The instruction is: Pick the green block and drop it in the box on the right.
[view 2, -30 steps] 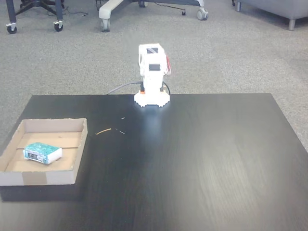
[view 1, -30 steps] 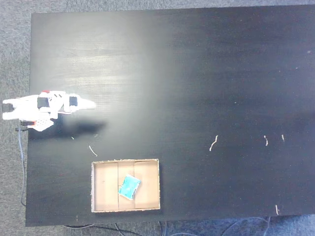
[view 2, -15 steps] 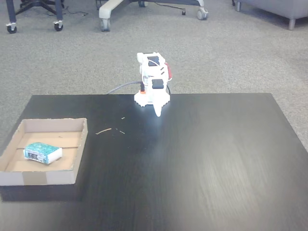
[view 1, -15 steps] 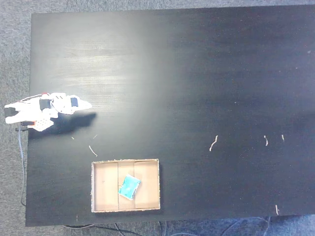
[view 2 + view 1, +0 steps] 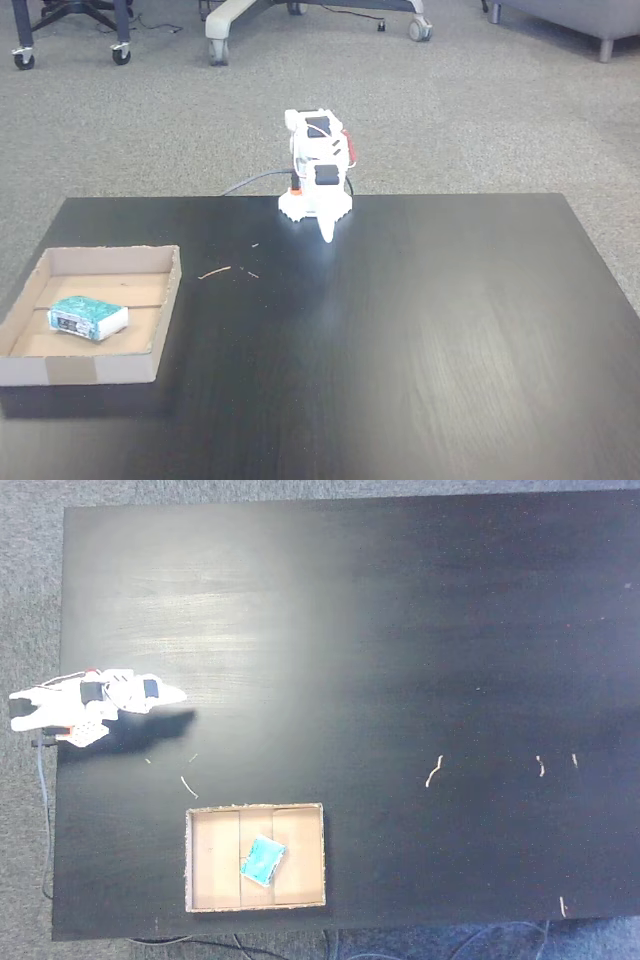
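Looking down from a fixed view, we find the green block point(image 5: 263, 860) lying inside the box point(image 5: 206, 852) in the lower left of the frame, so we judge the task as good as done: the block sits on the pale cardboard floor, near the middle and a little toward the right-hand wall as that view shows it, turned slightly askew to the box's sides. In the other fixed view the green block point(image 5: 88, 318) rests flat in the left part of the box point(image 5: 98, 368), in the lower left of that frame, well clear of the front wall. It reads as a small teal slab, far smaller than the tray, with a paler patch at one end that we cannot make out. Nothing is left to carry, as far as we can tell; at most the arm may need to settle into its rest. The arm is folded at the left edge of the black table point(image 5: 420, 650) in the top-down view, well apart from the box, with the gripper point(image 5: 176, 694) pointing along the table toward the right. From the front the gripper point(image 5: 326, 236) points down at the tabletop near the base, at upper centre. It holds nothing; the fingers look drawn together into one point, so we read them as closed.
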### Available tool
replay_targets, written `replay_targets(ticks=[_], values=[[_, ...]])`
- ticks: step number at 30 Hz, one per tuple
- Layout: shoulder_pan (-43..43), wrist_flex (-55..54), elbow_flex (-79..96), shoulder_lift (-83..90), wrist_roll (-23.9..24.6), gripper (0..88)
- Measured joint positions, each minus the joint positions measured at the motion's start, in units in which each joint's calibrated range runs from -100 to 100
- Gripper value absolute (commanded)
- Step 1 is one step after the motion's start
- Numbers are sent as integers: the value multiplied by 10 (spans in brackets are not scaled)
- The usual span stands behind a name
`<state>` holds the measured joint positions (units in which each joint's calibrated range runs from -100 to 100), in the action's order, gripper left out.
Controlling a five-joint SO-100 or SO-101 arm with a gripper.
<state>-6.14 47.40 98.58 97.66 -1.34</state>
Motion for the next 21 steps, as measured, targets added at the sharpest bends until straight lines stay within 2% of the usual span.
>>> replay_targets(ticks=[21], values=[[-2, 0, 0, 0, -3, 2]])
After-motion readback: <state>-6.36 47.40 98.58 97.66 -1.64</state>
